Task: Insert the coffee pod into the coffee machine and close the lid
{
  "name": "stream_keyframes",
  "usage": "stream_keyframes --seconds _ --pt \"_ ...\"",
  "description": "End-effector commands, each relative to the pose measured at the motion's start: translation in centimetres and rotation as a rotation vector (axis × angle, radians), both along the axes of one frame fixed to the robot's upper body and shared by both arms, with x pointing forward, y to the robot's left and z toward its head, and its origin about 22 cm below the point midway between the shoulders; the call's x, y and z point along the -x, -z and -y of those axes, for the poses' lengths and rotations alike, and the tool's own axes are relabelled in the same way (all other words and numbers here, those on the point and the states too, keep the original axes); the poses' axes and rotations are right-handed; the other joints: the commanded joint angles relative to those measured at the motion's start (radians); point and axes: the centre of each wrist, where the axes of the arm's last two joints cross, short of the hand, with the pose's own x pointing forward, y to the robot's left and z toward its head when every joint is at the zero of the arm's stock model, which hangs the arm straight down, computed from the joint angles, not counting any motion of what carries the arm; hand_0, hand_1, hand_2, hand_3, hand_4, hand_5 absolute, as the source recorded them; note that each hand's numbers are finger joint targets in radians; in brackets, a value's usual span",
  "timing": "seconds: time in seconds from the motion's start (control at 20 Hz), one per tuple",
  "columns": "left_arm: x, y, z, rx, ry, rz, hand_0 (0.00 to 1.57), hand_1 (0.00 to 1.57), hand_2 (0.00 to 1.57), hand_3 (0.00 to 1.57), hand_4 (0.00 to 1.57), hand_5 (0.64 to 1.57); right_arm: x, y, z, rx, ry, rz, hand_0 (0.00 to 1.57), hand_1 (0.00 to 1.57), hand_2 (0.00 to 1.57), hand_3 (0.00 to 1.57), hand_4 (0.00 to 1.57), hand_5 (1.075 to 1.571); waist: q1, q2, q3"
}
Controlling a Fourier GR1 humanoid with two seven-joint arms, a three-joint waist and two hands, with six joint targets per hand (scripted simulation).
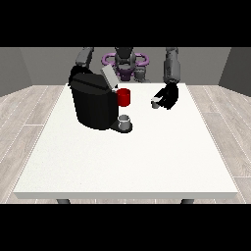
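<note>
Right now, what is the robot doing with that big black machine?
The robot is making coffee. The hand at the view's right holds a small coffee pod above the white table, beside the black coffee machine. The machine's lid stands open, and a grey cup waits on its tray. The pod is not in yet.

The big black coffee machine (93,100) hides part of the hand at the view's left, so that hand cannot be seen whole. The machine does not hide the red mug (124,97) beside it. To the right of the machine, the hand at the view's right (166,96) is around a small grey pod (155,102), but the hand is too small to tell how its fingers lie. The table's (147,162) legs are cut off at the bottom.
</note>
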Motion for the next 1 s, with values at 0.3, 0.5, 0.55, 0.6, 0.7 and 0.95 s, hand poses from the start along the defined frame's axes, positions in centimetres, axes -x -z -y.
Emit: stream_keyframes --seconds 0.3,0.5,0.55,0.6,0.7,0.95 --pt "-3.4 -6.7 4.6 0.025 0.174 0.038 1.26 1.26 1.32 1.3 0.53 1.571 0.4 3.6 1.3 -0.019 0.074 -0.079 0.0 0.0 0.0 0.0 0.46 1.571 0.041 -0.077 0.0003" --pt "-4.3 -10.0 1.0 0.015 0.135 0.128 1.23 1.23 1.32 1.29 0.57 1.571 -1.2 0.1 -0.5 -0.005 -0.01 0.012 0.0 0.0 0.0 0.0 0.49 1.571 -0.025 0.0 -0.0003" --pt "-4.2 -10.2 0.3 0.038 0.154 0.051 1.23 1.23 1.32 1.29 0.57 1.571 -0.7 0.8 -0.2 0.012 -0.008 -0.055 0.0 0.0 0.0 0.0 0.47 1.571 0.003 -0.057 -0.0003" --pt "-4.3 -9.8 0.5 0.029 0.112 0.098 1.23 1.23 1.32 1.29 0.57 1.571 -1.5 -1.4 -1.9 -0.014 -0.037 -0.009 0.0 0.0 0.0 0.0 0.51 1.571 -0.037 -0.02 -0.0005" --pt "-3.9 -9.5 -0.2 0.028 0.119 0.084 1.23 1.23 1.32 1.29 0.57 1.571 -0.4 0.3 0.5 0.001 -0.028 -0.053 0.0 0.0 0.0 0.0 0.41 1.571 -0.03 -0.047 -0.0003" --pt "-5.8 -15.9 2.3 0.01 0.128 0.169 1.26 1.26 1.33 1.28 0.54 1.571 -1.0 0.7 0.3 -0.005 -0.051 0.001 0.0 0.0 0.0 0.0 0.49 1.571 -0.055 -0.031 0.0001"
